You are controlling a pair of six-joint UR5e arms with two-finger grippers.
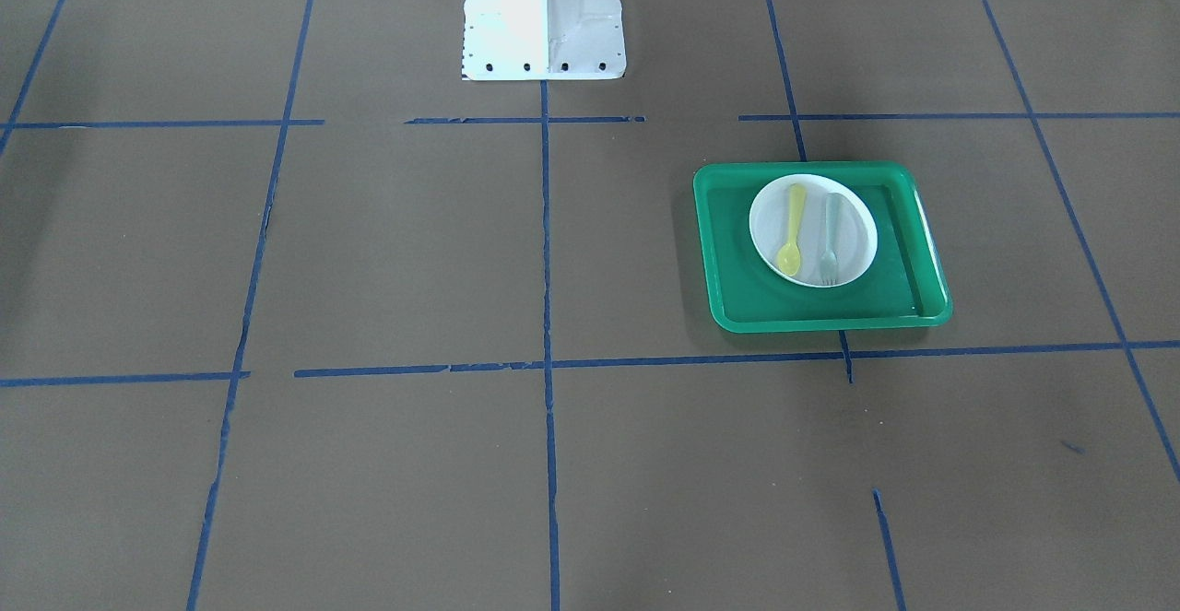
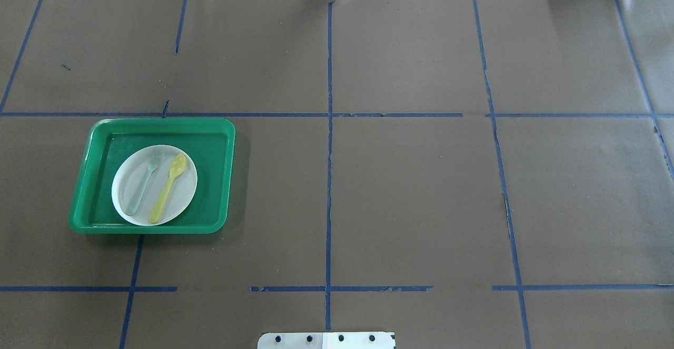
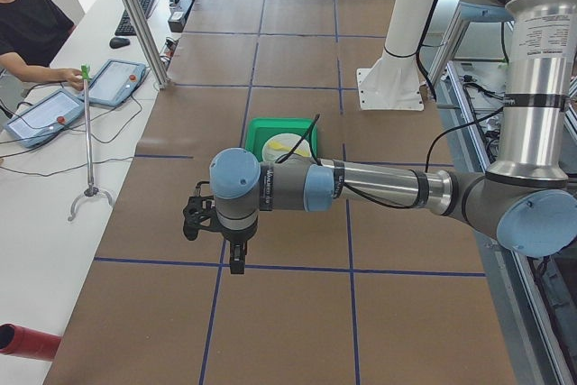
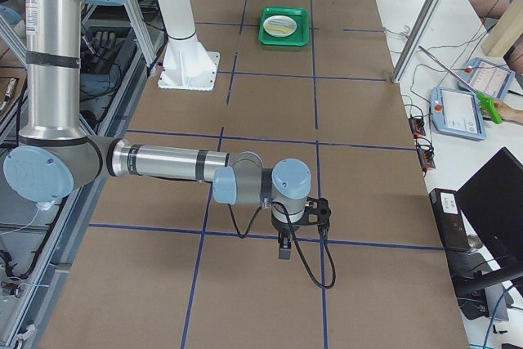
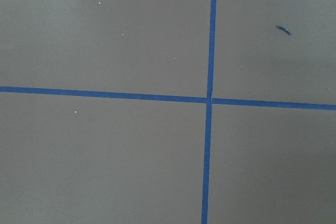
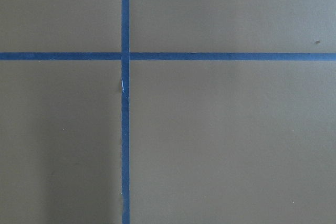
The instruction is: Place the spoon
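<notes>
Yellow spoon (image 2: 167, 188) lies beside a grey-green fork (image 2: 142, 186) on a white plate (image 2: 186, 193) in a green tray (image 2: 158, 122), well apart from the left gripper (image 3: 236, 265) and right gripper (image 4: 283, 249) (whether either is open or closed cannot be told).

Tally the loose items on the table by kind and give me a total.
tray, green: 1
plate, white, in the tray: 1
spoon, yellow, on the plate: 1
fork, grey-green, on the plate beside the spoon: 1
Total: 4
</notes>
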